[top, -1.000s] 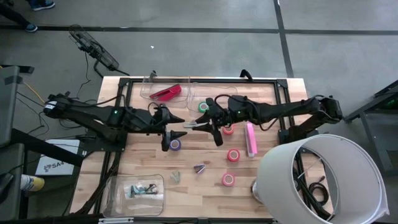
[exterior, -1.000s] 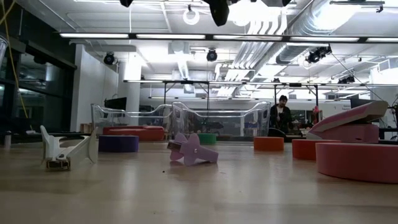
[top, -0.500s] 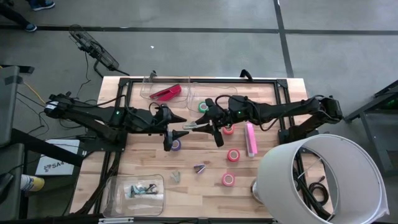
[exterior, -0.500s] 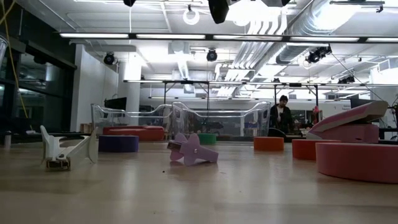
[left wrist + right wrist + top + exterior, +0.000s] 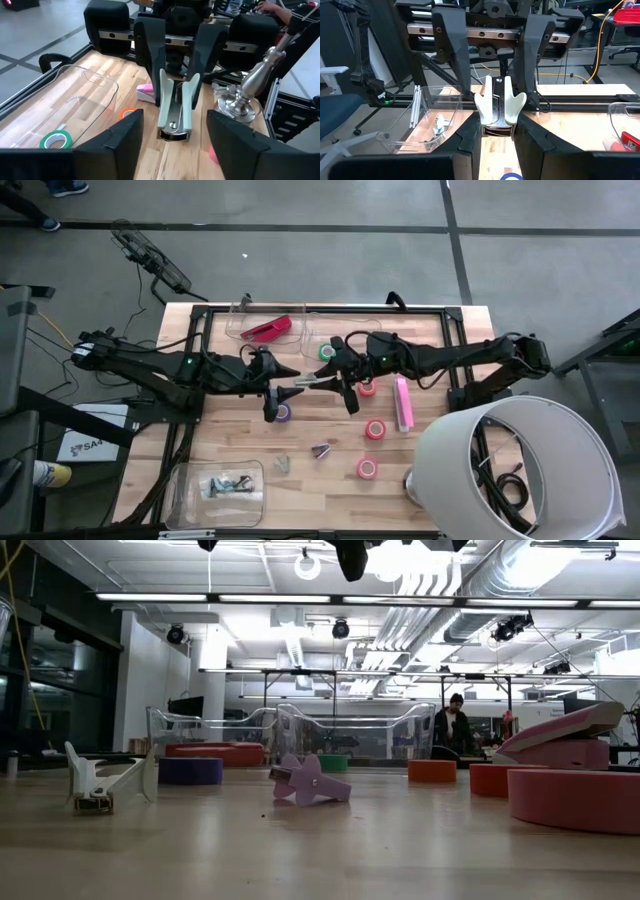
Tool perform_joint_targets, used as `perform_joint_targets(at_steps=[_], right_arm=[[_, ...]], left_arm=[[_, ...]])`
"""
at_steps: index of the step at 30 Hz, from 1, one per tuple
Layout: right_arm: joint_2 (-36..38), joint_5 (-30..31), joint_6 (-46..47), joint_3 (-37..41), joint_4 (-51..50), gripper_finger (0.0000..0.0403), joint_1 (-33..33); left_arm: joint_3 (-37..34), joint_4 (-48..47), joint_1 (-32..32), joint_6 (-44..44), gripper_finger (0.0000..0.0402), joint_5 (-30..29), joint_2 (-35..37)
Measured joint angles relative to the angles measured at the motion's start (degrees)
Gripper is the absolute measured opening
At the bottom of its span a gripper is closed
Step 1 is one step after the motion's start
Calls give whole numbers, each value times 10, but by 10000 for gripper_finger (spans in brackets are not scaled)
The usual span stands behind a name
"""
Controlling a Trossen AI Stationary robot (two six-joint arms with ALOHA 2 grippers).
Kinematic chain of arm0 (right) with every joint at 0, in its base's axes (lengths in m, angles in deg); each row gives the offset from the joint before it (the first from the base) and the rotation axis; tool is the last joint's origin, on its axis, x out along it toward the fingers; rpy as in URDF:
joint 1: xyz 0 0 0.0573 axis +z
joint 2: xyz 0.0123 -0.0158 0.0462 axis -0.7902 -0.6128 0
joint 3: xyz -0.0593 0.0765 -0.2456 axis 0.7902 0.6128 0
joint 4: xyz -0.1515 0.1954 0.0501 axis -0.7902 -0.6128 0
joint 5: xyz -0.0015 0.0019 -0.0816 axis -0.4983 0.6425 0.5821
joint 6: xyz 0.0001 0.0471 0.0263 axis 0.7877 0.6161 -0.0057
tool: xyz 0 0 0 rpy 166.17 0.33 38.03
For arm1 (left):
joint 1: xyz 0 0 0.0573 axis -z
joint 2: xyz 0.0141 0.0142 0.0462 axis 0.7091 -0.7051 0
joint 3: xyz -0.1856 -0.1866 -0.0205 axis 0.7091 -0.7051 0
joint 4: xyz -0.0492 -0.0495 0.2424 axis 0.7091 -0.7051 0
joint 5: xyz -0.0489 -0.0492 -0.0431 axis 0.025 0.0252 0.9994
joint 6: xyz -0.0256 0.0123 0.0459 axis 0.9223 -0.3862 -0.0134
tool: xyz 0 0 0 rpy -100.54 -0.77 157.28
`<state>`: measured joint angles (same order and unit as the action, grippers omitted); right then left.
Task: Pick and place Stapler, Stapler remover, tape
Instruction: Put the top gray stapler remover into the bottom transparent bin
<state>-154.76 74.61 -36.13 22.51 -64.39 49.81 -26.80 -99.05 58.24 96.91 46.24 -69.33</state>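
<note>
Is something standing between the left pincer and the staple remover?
Nothing visible does. The right pincer holds the staple remover in the air, and the open left pincer faces it directly.

Table: pale wood planks on a black frame. Arms: dark, near-black. Staple remover in the right gripper: cream-white wings, metal jaws. Staple removers on the table: one purple, one whitish. Tape rolls: one green, one purple, others red-pink. Staplers: one pink, one red in a clear tray. Lamp shade: white.
</note>
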Motion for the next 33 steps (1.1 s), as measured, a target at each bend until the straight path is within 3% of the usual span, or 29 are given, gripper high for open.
perform_joint_targets(at_steps=[17,33], right_arm=[[0,-4,-4,0,-9,78,0],[0,-3,0,0,-9,78,-6]], left_arm=[[0,0,0,0,95,17,0],[0,-1,0,4,127,16,0]])
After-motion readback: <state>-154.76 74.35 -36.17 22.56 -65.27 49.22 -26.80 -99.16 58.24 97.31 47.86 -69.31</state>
